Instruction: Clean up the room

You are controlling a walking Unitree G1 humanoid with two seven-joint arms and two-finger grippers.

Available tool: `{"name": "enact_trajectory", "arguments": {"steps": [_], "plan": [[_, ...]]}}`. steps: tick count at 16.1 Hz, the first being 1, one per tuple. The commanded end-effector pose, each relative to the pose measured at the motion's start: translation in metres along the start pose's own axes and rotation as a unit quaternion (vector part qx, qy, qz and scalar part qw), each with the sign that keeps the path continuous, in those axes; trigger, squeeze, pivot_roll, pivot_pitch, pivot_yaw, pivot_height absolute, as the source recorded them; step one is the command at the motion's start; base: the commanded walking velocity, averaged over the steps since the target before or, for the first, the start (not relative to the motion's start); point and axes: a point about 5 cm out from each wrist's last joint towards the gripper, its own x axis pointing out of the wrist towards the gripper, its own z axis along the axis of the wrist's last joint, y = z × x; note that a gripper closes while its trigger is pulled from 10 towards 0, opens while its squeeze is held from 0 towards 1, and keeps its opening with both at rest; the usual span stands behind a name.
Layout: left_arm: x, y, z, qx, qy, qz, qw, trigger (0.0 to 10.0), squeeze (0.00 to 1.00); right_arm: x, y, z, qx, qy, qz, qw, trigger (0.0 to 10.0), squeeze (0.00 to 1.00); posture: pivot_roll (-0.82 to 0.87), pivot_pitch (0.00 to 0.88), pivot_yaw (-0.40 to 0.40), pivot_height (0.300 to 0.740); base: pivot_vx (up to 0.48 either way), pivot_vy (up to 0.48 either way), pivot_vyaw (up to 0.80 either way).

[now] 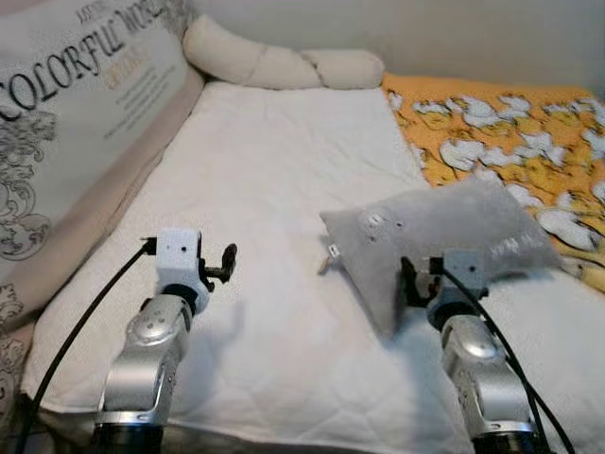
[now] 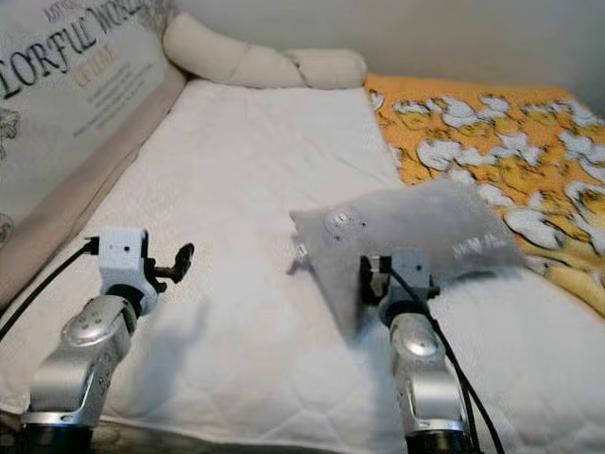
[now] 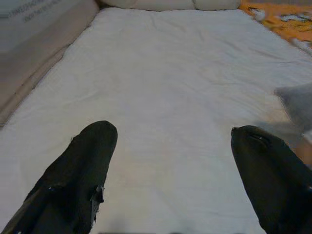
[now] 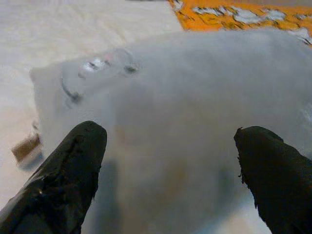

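Note:
A grey plush pillow with a small stitched face and a brown tag lies on the white bedspread, right of the middle. My right gripper is open, close up against the pillow's near edge, with its two black fingers spread on either side of the grey fabric. In the eye views that gripper sits just before the pillow's lower corner. My left gripper is open too, held low over bare bedspread to the left, with nothing between its fingers.
An orange blanket with a white pattern covers the bed's right side. A beige knotted bolster lies along the far end. A large printed cushion leans along the left side. The bed's near edge is just below my arms.

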Motion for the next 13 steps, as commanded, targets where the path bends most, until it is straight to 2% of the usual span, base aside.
{"name": "enact_trajectory", "arguments": {"steps": [1, 3, 4, 5, 6, 8, 9, 11, 12, 13], "plan": [[-0.001, 0.007, 0.002, 0.005, -0.002, 0.012, 1.000, 10.0, 0.00, 0.000, 0.009, 0.002, 0.006, -0.005, 0.015, 1.000, 10.0, 0.00, 0.04, 0.000, -0.036, 0.740, 0.000, 0.000, 0.00], [-0.001, 0.006, 0.003, 0.011, -0.002, 0.008, 1.000, 10.0, 0.00, 0.000, 0.005, 0.006, 0.019, -0.016, 0.000, 1.000, 10.0, 0.00, 0.04, 0.000, -0.036, 0.740, 0.000, 0.000, 0.00], [-0.001, 0.006, 0.004, 0.014, -0.004, 0.005, 1.000, 10.0, 0.00, 0.000, -0.004, 0.011, 0.044, -0.030, -0.027, 0.998, 10.0, 0.00, 0.04, 0.000, -0.036, 0.740, 0.000, 0.000, 0.00], [-0.002, 0.007, 0.005, 0.015, -0.005, 0.004, 1.000, 10.0, 0.00, -0.001, -0.008, 0.013, 0.049, -0.037, -0.033, 0.998, 10.0, 0.55, 0.04, 0.000, -0.036, 0.740, 0.000, 0.000, 0.00], [-0.004, 0.008, 0.007, 0.021, -0.009, -0.002, 1.000, 10.0, 0.00, -0.002, -0.020, 0.017, 0.068, -0.053, -0.057, 0.995, 10.0, 1.00, 0.04, 0.000, -0.035, 0.740, 0.000, 0.000, 0.00], [-0.008, 0.006, 0.007, 0.043, -0.009, -0.031, 0.999, 10.0, 0.00, -0.005, -0.038, 0.016, 0.101, -0.055, -0.095, 0.989, 10.0, 1.00, 0.04, 0.000, -0.040, 0.740, 0.000, 0.000, 0.00], [-0.008, 0.005, 0.007, 0.046, -0.008, -0.037, 0.998, 10.0, 0.00, -0.005, -0.041, 0.014, 0.107, -0.052, -0.101, 0.988, 10.0, 1.00, 0.04, 0.000, -0.040, 0.740, 0.000, 0.000, 0.00], [-0.008, 0.002, 0.008, 0.064, -0.011, -0.062, 0.996, 10.0, 0.00, 0.002, -0.052, 0.006, 0.133, -0.028, -0.128, 0.982, 10.0, 1.00, 0.04, 0.000, -0.037, 0.740, 0.000, 0.000, 0.00], [-0.005, -0.007, 0.012, 0.079, -0.015, -0.110, 0.991, 10.0, 0.00, 0.013, -0.062, 0.001, 0.164, -0.007, -0.148, 0.975, 10.0, 1.00, 0.04, 0.000, -0.031, 0.740, 0.000, 0.000, 0.00], [-0.005, -0.010, 0.014, 0.082, -0.015, -0.128, 0.988, 10.0, 0.00, 0.017, -0.065, 0.000, 0.177, -0.001, -0.153, 0.972, 10.0, 1.00, 0.04, 0.000, -0.031, 0.740, 0.000, 0.000, 0.00]]}}
